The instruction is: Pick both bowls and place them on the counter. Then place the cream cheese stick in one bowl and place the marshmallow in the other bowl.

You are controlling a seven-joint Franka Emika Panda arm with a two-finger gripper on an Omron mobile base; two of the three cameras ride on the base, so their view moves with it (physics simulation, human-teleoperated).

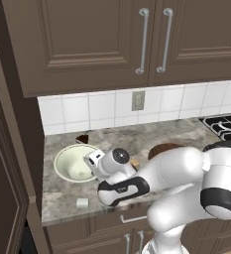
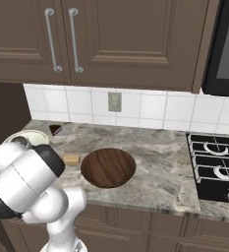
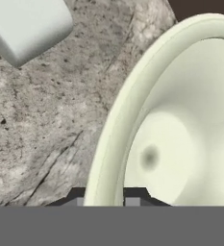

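Bowls first: both sit on the counter already. The cream bowl is at the left end, the wood bowl nearer the middle, well apart from each other. So the first half of the task looks nearly done, pending release of the cream one.

In the hand view the claw straddles the rim of the cream bowl, one dark tip outside the wall and one inside. The tips lie close against the rim, so I judge the claw narrow and gripping it, though contact itself is hard to confirm. The bowl's base appears to rest on the stone.

Both bowls are empty. The cheese stick lies on the counter just beside the wood bowl, on its left. The marshmallow lies near the front edge, just in front of the cream bowl. Neither has been moved into a bowl, so both placements remain.

Around them: a dark cake slice by the tiled wall behind the cream bowl, a stove at the right end, and closed cabinets overhead. The arm's own bulk hangs over the gap between the bowls and partly hides the stick in the left base view. Nothing else blocks either small item.
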